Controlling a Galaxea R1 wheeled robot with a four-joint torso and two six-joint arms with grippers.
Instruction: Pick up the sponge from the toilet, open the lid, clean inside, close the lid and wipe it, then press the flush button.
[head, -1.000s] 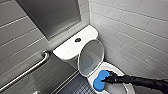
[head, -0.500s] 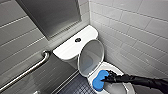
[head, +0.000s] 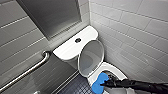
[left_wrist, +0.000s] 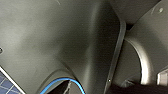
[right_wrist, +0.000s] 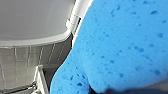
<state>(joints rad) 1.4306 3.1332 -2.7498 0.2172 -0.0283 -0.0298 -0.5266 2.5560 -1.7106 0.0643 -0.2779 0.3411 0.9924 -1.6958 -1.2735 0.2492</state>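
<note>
Almost nothing moved: right gripper stays low at the toilet | grip: closed on the blue sponge, held against the inside rim to scrub | lid stands up, leaning on the tank, so the inside is open to clean.

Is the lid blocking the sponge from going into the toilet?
No. The lid stands raised, leaning back toward the tank, so the toilet bowl is open. The right gripper holds the sponge right at its rim, and nothing visible sits between the sponge and the inside.
</note>
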